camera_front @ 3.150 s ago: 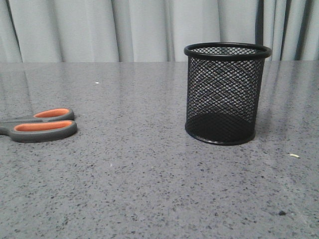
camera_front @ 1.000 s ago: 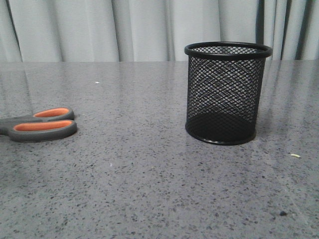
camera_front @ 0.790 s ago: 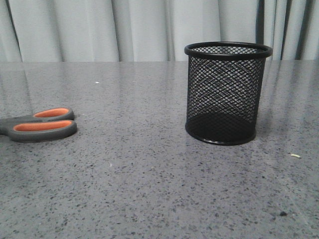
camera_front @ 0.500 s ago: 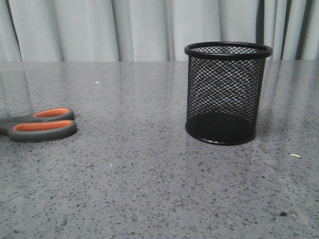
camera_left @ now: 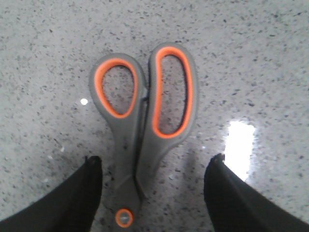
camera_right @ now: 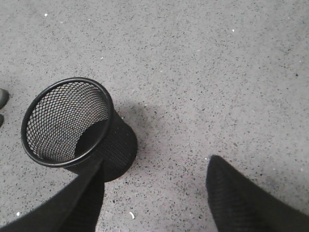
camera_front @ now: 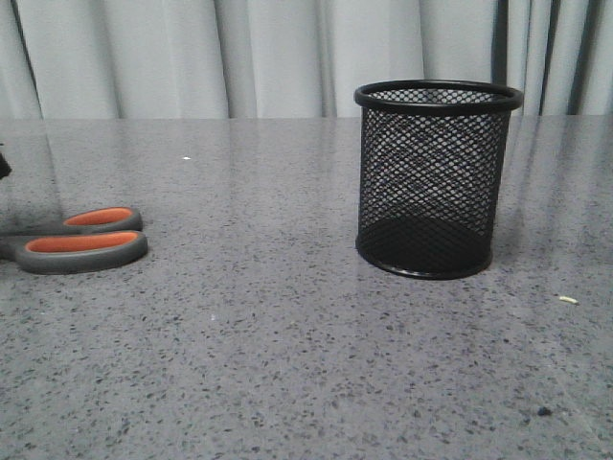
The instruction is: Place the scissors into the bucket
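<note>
Scissors (camera_front: 81, 241): flat on the grey speckled tabletop (camera_front: 287, 345) at far left of the front view, blades cut off by the frame edge; closed, orange-lined loops side by side (camera_left: 145, 104).
Bucket (camera_front: 436, 179): upright on the tabletop, right of centre, well apart from the scissors; nothing visible inside through the mesh (camera_right: 72, 126).
Left gripper (camera_left: 152, 188): spread wide, directly above the scissors, one dark finger on each side of the handles near the pivot screw, touching neither.
Right gripper (camera_right: 154, 198): spread wide, holding nothing, above bare tabletop just beside the bucket.
Debris: small pale scrap (camera_front: 567, 300) on the tabletop, right of the bucket.
</note>
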Tool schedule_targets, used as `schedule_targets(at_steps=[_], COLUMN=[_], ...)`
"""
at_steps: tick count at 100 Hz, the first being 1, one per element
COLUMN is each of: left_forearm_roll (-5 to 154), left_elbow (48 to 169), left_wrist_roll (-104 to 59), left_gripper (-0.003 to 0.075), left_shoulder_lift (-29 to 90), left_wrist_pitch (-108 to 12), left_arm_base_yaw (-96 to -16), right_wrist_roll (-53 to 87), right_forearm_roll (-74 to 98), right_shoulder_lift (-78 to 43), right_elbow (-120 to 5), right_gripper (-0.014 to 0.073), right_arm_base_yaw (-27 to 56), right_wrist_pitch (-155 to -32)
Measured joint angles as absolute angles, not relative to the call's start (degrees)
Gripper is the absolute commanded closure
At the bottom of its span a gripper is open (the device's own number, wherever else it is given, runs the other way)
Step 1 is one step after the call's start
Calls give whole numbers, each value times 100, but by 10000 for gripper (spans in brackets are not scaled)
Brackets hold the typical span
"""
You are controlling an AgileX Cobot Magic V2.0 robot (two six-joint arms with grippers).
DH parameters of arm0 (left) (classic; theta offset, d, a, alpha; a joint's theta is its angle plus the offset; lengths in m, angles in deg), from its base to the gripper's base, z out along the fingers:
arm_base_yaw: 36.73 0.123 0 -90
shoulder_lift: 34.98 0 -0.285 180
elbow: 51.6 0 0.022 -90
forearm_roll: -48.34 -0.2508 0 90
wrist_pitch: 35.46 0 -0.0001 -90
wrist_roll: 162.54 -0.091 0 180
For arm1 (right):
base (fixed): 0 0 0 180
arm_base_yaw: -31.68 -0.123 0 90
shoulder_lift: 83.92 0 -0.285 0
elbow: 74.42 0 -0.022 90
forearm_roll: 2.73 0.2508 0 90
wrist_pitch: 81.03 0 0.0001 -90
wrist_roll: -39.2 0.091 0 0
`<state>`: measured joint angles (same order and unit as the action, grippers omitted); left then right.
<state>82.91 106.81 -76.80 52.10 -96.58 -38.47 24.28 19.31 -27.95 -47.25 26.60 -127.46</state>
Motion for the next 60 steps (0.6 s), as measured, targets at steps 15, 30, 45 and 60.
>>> schedule_targets(at_steps=[15,30,45,60], left_forearm_roll=[7933,7441,7281,7330], left_elbow=[10997,11275,11379,11398], left_wrist_roll=[-7807,-7823,-7823,-7823], left_gripper=[303,303,303,303], left_shoulder_lift=[5535,5907,6097,6242], left_wrist_pitch=[-9621,-9742,-9770,-9806], left_arm_base_yaw=[-4148,-4340,-4379,-4379], right_wrist_roll=[2428,2420,2420,2420], right_forearm_roll=[1931,1931,1931,1931], right_shoulder_lift=[-2795,-2795,-2795,-2795], right_elbow=[-4725,-4725,-4725,-4725], right_gripper=[180,180,180,180], right_arm_base_yaw=[2660,2660,2660,2660], right_wrist_pitch=[-12746,-12746,-12746,-12746])
